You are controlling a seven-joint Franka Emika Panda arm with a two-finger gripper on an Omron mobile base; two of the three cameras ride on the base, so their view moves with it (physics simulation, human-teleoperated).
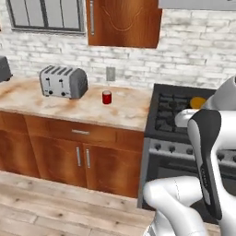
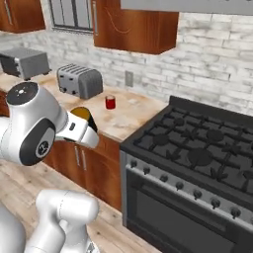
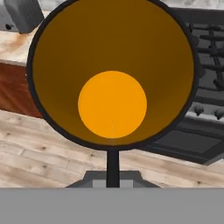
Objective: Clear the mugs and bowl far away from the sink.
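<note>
- Left base: red mug (image 1: 107,97) is seen upright on the table (image 1: 69,108), beside the toaster (image 1: 63,81).
- Right base: black mug (image 2: 83,116) is held above the table edge.
- Hand: end effector (image 3: 112,168) is clamped on the black mug's handle.

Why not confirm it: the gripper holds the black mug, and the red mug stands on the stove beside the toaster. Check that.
One detail is off. The red mug stands on the counter, not the stove, as the left base view shows. It is near the toaster, and the gripper does hold the black mug.

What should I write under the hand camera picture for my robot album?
The gripper, shut on the black mug, looks into its orange inside.
</note>
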